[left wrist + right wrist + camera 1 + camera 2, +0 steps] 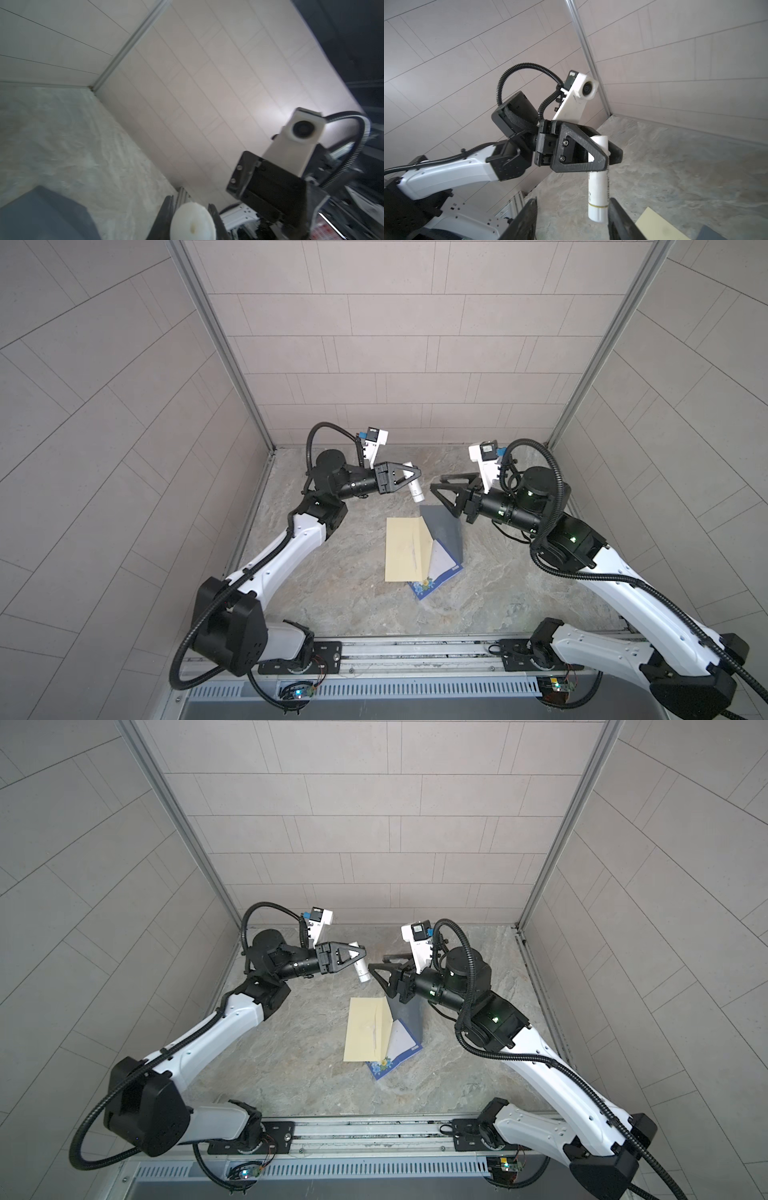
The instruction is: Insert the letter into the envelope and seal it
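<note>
A cream envelope (pixel 405 549) (pixel 365 1029) lies flat mid-table with its grey flap (pixel 444 531) open toward the right. The white letter (pixel 440 568) (pixel 401 1044), blue-bordered with flowers, pokes out of the envelope at its right and near edges. My left gripper (pixel 411 477) (pixel 359 955) (pixel 190 204) hangs above the table behind the envelope, shut on a white glue stick (pixel 415 489) (pixel 360 969) (pixel 598 197) that points down. My right gripper (pixel 438 483) (pixel 377 962) (pixel 572 207) faces it from the right, open, with its fingertips just beside the stick's lower end and holding nothing.
Tiled walls close in the marbled table (pixel 332 572) at the back and both sides. A metal rail (pixel 415 651) carrying the arm bases runs along the front edge. The left arm's wrist camera mount (pixel 583 87) stands above the glue stick.
</note>
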